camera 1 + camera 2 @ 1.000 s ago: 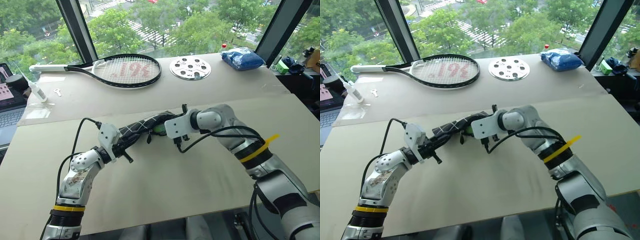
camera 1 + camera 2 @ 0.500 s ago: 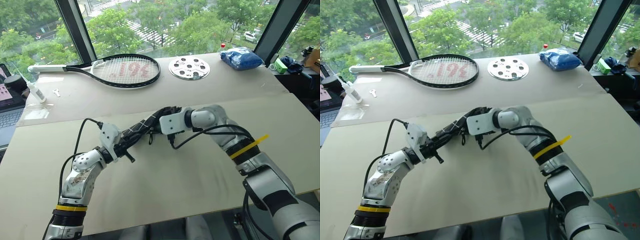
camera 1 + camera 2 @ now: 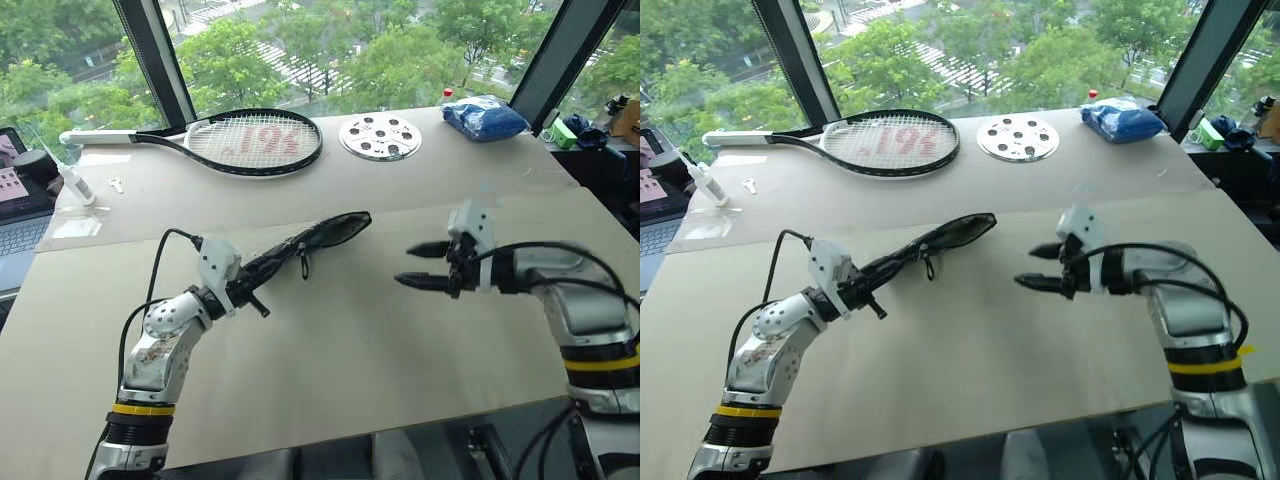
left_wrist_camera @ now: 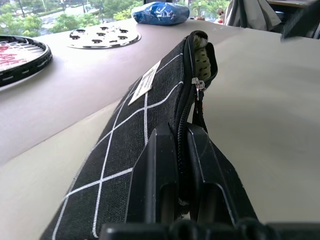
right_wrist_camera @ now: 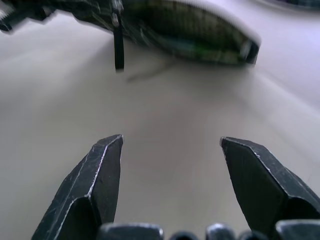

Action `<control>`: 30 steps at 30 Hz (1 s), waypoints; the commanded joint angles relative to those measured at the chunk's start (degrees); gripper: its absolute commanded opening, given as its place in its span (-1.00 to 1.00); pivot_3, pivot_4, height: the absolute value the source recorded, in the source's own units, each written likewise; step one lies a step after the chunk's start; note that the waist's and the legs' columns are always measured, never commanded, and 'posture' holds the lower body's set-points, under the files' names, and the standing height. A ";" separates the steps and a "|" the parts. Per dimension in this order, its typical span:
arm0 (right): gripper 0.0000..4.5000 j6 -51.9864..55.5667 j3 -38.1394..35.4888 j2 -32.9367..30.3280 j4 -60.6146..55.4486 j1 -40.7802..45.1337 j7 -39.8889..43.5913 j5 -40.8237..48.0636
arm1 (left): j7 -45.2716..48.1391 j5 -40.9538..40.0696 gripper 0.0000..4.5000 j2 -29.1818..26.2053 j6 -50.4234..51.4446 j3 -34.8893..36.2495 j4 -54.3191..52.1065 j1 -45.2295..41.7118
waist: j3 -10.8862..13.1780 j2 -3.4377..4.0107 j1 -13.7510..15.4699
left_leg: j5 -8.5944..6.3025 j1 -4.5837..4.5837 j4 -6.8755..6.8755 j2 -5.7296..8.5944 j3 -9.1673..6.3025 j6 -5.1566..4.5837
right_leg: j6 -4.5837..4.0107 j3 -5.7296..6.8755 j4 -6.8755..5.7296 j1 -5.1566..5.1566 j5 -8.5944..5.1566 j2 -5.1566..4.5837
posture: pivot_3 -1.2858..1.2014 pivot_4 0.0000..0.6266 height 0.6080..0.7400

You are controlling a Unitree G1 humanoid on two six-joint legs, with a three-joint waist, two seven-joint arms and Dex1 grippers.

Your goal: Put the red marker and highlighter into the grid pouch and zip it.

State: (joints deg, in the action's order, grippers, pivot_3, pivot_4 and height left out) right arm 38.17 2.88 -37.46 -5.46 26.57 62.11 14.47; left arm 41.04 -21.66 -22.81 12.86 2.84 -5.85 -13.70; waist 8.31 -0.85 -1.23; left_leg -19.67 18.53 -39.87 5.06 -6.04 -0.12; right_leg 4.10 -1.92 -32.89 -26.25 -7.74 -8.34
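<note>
While L gripper (image 3: 262, 283) pinches grid pouch (image 3: 318, 235) aloft, R gripper (image 3: 420, 266) apart — empty

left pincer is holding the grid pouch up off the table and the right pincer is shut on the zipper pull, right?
Not quite. The left pincer does hold the grid pouch off the table, but the right pincer is open and apart from the zipper pull, as the left eye view shows.

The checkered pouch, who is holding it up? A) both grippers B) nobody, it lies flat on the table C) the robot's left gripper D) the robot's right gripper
C: the left gripper is shut on one end of the grid pouch, while the right gripper hangs open and empty apart from it.
</note>
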 commanded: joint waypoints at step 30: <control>-0.05 -1.99 12.17 27.62 16.04 17.64 -20.51 -5.68 | 0.94 -0.15 -1.00 0.26 -0.71 -1.25 -1.38 0.32 | 0.00 0.00 -0.78 | 0.02 -0.04 0.01 0.05 -0.22 0.04 | -0.02 0.05 -0.12 -0.10 0.04 0.00 | 0.03 -0.52 1.00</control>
State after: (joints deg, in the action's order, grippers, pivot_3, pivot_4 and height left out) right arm 37.72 15.80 -10.12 11.47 42.53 42.05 8.88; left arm 41.86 -21.60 -22.59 12.92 1.46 -5.58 -12.99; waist 8.31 -0.85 -2.02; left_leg -19.65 18.49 -39.86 5.11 -6.28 -0.07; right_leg 4.08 -1.87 -33.00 -26.35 -7.70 -8.34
